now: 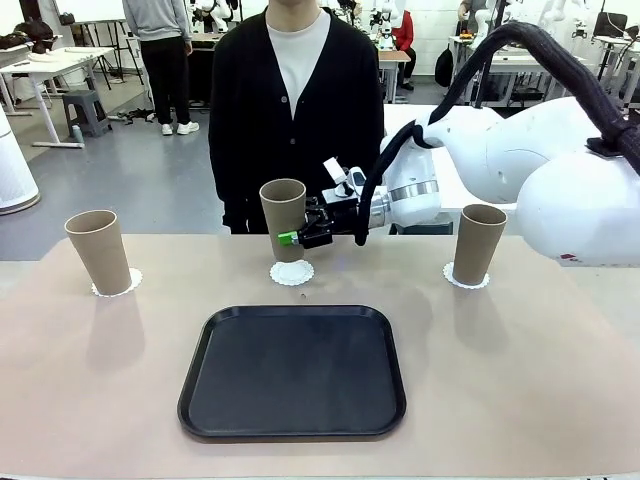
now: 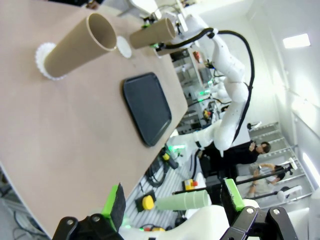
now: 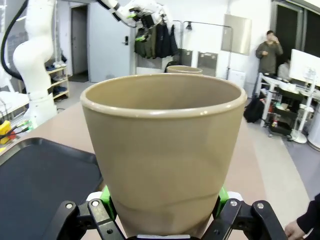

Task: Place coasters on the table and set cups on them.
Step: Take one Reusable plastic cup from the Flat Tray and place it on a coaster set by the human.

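Item: 3 cups, 3 coasters, 1 tabletop (image 1: pixel 80 400).

- Left cup (image 1: pixel 99 251) stood on its coaster (image 1: pixel 118 285); set, slightly tilted.
- Right cup (image 1: pixel 477 243) stood on its coaster (image 1: pixel 466 277); set.
- Middle cup (image 1: pixel 283 217) was clamped low on its sides by the right tool (image 1: pixel 300 234), base just above or touching the middle coaster (image 1: pixel 291 272); which, could not be told. The side grip likely kept it upright for lowering onto the disc.
- Left tool (image 2: pixel 172 204) hung apart with fingers spread wide, holding nothing.
- Black tray (image 1: pixel 292 372) lay near the robot's edge, bare.
- A person stood behind the far edge.

Status, judged: last cup nearly seated.
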